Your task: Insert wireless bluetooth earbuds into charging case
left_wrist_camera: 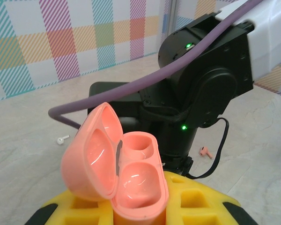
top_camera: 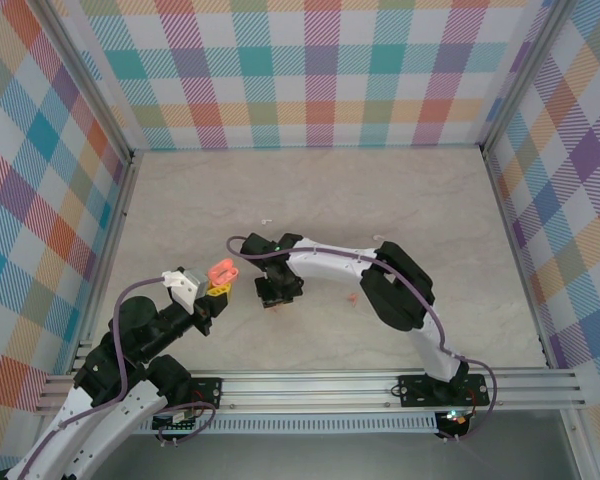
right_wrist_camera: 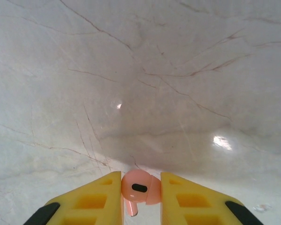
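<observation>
The pale marble-patterned table [top_camera: 400, 200] carries everything. Over its middle the white-and-black right arm [top_camera: 330, 262] reaches toward 9 o'clock in the top view. The black left arm [top_camera: 145, 325] rises from 7 o'clock to meet it. The left gripper [left_wrist_camera: 140, 208] has its yellow jaws drawn in tight on the base of the open coral-pink plastic charging case [left_wrist_camera: 131, 180]. It holds the case upright, with the lid swung back toward 10 o'clock in the left wrist view, and both rounded sockets are bare and facing up. The right gripper [right_wrist_camera: 140, 197] stands narrow. Its yellow fingers [right_wrist_camera: 91, 201] press the two sides of the small coral-pink earbud [right_wrist_camera: 139, 189], so the jaws appear to have it pinched. The bud's rounded head sits between the pads and its short stem points toward 6 o'clock in the right wrist view, so its long axis runs along the fingers rather than across them. In the top view the case lies just beside the right gripper, at about 10 o'clock from it. Judging by that, the right arm is the nearer one and the bud must travel that way, stem down, into a socket. A second coral-pink earbud [left_wrist_camera: 205, 151] lies on the table at 3 o'clock of the case, and a tiny white earbud [left_wrist_camera: 62, 138] at 1 o'clock.
</observation>
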### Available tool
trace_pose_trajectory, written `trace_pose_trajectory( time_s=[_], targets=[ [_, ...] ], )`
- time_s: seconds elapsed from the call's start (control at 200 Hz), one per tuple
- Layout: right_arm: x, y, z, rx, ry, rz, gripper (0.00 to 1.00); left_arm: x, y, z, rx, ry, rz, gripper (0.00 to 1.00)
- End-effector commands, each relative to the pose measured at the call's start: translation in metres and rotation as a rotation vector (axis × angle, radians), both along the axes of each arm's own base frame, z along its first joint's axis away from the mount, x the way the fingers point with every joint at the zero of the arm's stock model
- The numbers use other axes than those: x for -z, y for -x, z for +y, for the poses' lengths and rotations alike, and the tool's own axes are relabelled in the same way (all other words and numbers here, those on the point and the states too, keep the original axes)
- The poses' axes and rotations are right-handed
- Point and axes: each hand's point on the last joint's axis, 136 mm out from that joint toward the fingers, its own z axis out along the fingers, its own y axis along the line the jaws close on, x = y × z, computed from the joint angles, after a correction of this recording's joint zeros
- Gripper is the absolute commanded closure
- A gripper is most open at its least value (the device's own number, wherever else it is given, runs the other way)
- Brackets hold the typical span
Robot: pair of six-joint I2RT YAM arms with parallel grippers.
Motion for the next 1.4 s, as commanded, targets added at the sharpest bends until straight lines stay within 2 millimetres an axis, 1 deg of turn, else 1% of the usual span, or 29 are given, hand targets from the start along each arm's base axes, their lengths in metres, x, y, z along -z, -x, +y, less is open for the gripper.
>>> trace_pose_trajectory(
  time_s=[0.0,0.215,0.305,0.405,0.585,0.665,0.68,0.705,0.875,1.005,1.18,1.395],
  targets=[
    [-0.027,-0.006,0.001,0.010,-0.049,-0.069,0.78,-0.009,0.001,0.000,0.002,0.030,-0.027,0.87],
    [-0.040,-0.011,-0.004,0.022,-0.067,-0.110,0.79,-0.009,0.002,-0.001,0.007,0.034,-0.029,0.87],
    [-0.044,-0.012,-0.008,0.037,-0.074,-0.127,0.79,-0.008,0.001,-0.002,0.010,0.037,-0.029,0.87],
    [-0.053,-0.014,-0.013,0.049,-0.091,-0.150,0.80,-0.006,-0.003,-0.006,0.016,0.039,-0.033,0.86],
    [-0.070,-0.019,-0.035,0.088,-0.109,-0.216,0.80,0.000,-0.009,-0.020,0.055,0.024,-0.004,0.86],
    [-0.081,-0.021,-0.045,0.107,-0.135,-0.247,0.80,0.003,-0.012,-0.025,0.068,0.022,0.013,0.86],
    [-0.083,-0.022,-0.046,0.110,-0.141,-0.253,0.80,-0.004,-0.014,-0.027,0.070,0.039,-0.009,0.86],
    [-0.087,-0.022,-0.048,0.114,-0.151,-0.263,0.80,-0.005,-0.015,-0.029,0.074,0.045,-0.014,0.86],
    [-0.114,-0.026,-0.060,0.119,-0.207,-0.333,0.81,-0.005,-0.025,-0.039,0.084,0.077,-0.019,0.86],
    [-0.133,-0.027,-0.068,0.115,-0.239,-0.377,0.81,-0.008,-0.031,-0.046,0.090,0.108,-0.026,0.86],
    [-0.159,-0.028,-0.074,0.113,-0.297,-0.421,0.81,-0.011,-0.039,-0.053,0.096,0.120,-0.021,0.86],
    [-0.182,-0.026,-0.080,0.100,-0.340,-0.467,0.80,-0.014,-0.049,-0.062,0.099,0.143,-0.033,0.86]
  ],
)
